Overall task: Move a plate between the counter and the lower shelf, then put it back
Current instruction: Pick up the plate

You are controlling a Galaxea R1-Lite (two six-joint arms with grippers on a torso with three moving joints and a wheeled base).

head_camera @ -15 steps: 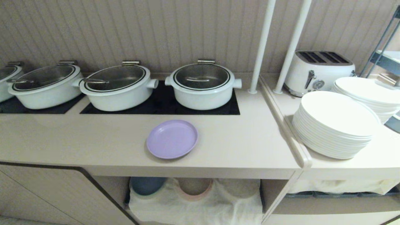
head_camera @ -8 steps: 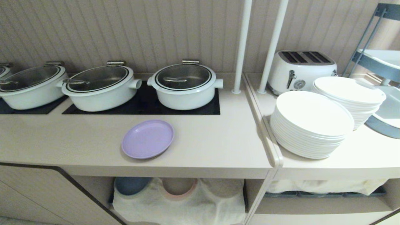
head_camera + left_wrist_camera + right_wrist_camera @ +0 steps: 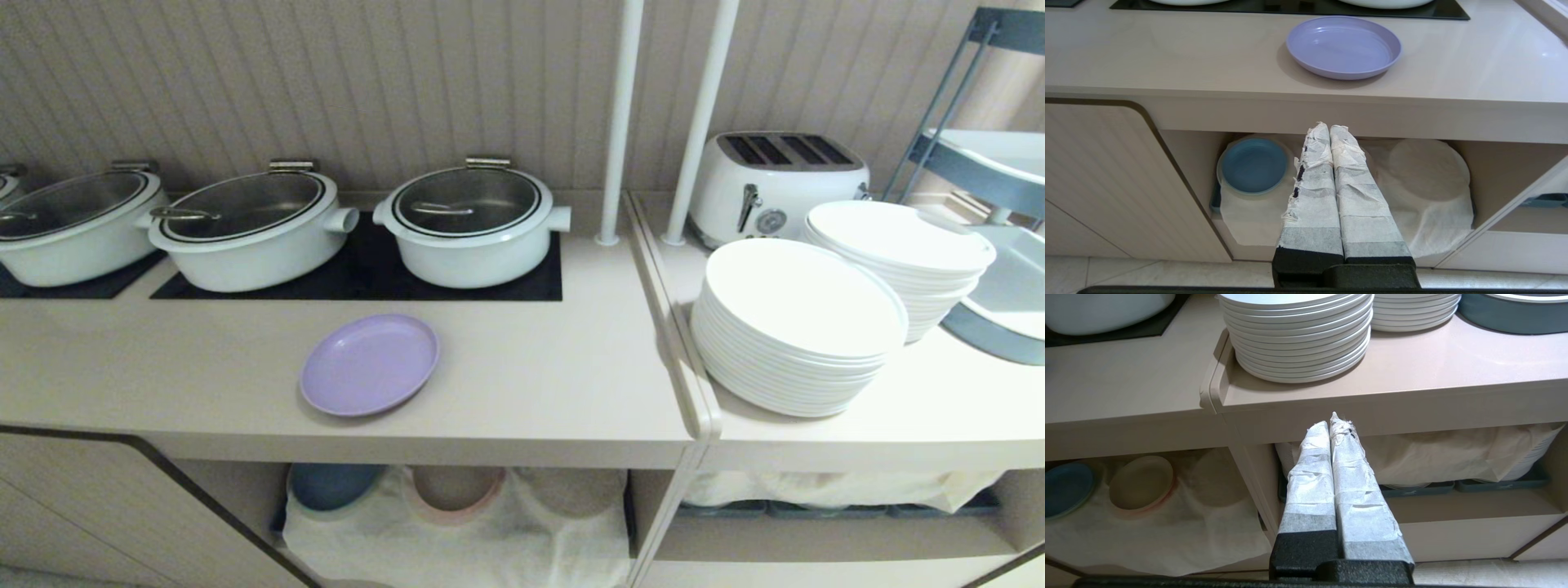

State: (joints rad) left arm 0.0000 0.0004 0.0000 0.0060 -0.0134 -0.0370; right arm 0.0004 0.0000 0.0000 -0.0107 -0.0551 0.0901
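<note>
While both arms hang low in front of the cabinets, the left gripper (image 3: 1329,127) has its taped fingers pressed together and holds nothing, its tips pointing at the front edge of the counter (image 3: 506,384) just above the lower shelf (image 3: 457,531). The right gripper (image 3: 1329,418) is pinched closed and empty in the same way, facing the neighbouring cabinet under the stack of white plates (image 3: 796,322). Neither gripper shows in the head view. What has changed over the last second is the view itself: the whole scene has slid leftward in the head picture, pots (image 3: 469,224), toaster (image 3: 775,184) and plates together, so the camera has shifted to the right and nothing on the counter has moved by itself. The lavender plate (image 3: 370,364) lies flat on the counter near its front edge, in front of the black hob panels (image 3: 359,273), directly above the niche where the blue plate (image 3: 1254,164) and the beige-pink plate (image 3: 1142,482) sit on the white cloth (image 3: 490,547). I judge the robot to be lining itself up; no grasp has begun, and the plate now sits ahead of the left gripper, the likelier arm for the pick.
</note>
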